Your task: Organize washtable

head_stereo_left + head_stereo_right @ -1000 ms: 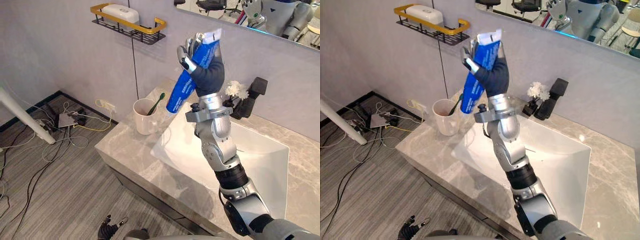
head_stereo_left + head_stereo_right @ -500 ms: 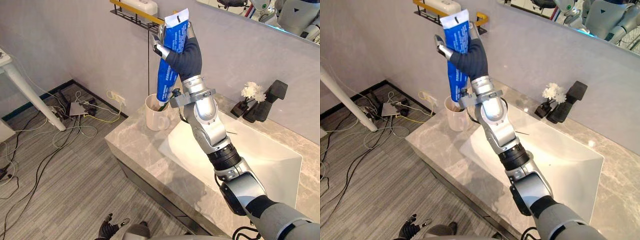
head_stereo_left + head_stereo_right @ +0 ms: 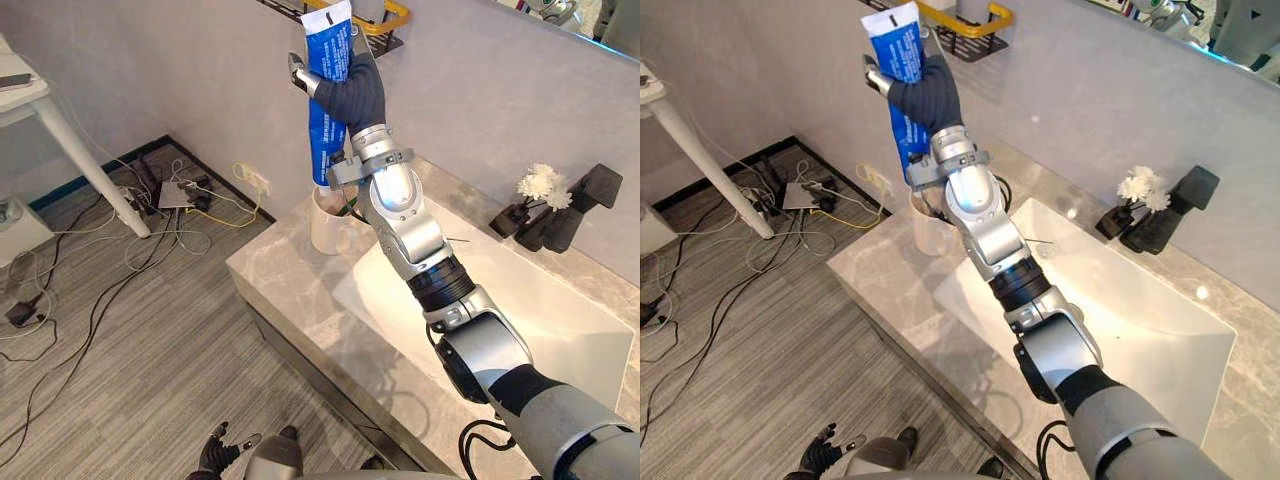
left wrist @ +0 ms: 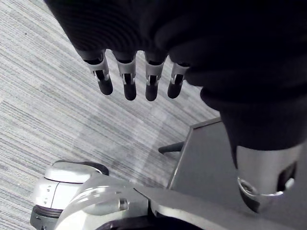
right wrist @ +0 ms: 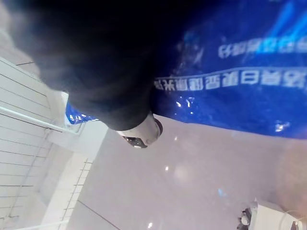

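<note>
My right hand [image 3: 352, 88] is raised high over the counter's left end, shut on a blue toothpaste tube [image 3: 325, 110]. The tube stands nearly upright, crimped white end up. Its lower end reaches the rim of a white mug [image 3: 328, 232] on the marble counter [image 3: 290, 295]; I cannot tell whether it is inside. The right wrist view has the tube [image 5: 230, 72] across the palm with the thumb [image 5: 140, 134] beside it. My left hand [image 4: 129, 76] hangs low over the floor, its fingers straight, holding nothing.
A black wire shelf with a yellow rim [image 3: 975, 25] is on the wall just behind the raised hand. Right of the mug lies a white basin [image 3: 520, 310], with a black faucet [image 3: 575, 205] and white flowers [image 3: 540, 183] behind it. Cables [image 3: 150, 200] litter the floor.
The camera has shifted. My right hand has carried the tube left from over the basin's edge to above the mug and stood it more upright.
</note>
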`<state>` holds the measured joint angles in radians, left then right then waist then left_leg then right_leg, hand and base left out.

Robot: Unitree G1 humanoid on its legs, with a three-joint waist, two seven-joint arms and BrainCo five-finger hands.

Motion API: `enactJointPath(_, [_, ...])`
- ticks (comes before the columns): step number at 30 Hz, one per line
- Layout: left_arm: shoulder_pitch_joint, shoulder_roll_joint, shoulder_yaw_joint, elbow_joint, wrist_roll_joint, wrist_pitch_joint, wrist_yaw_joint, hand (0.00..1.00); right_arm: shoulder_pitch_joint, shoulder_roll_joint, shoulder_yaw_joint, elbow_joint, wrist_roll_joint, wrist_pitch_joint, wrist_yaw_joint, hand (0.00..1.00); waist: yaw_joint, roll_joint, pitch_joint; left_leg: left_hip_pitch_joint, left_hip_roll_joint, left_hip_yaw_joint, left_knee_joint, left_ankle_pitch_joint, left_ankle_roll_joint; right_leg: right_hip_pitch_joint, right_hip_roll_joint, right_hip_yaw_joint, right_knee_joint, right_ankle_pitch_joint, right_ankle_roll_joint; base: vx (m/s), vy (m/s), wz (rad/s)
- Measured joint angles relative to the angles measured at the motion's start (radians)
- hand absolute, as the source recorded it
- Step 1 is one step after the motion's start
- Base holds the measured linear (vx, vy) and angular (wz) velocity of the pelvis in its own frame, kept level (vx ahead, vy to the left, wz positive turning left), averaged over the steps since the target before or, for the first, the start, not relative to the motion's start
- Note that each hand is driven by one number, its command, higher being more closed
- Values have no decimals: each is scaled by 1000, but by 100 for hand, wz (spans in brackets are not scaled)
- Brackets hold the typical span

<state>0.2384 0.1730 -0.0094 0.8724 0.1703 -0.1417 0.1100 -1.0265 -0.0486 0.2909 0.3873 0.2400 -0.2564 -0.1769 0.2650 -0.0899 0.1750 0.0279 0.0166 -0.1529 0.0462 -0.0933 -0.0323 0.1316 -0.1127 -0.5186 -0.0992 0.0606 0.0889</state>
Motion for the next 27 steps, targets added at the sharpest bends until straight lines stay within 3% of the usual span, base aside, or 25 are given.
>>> enactJointPath(11, [-19,8,-26,2,0,-2,6,0,-27,-26,-23,68,-37,27,-42,100,0,5,20,-35,-12,-22,29,1,-1,-16,-7,-30,0,-5,2,8,23,8])
enactJointPath(27, [-23,1,-30,2,0,-3,7,0,-27,-40,-49,71,-45,28,-62,100,-2,21,31,-40,-16,-19,32,1,-1,-17,-11,-31,0,-6,3,-1,8,1])
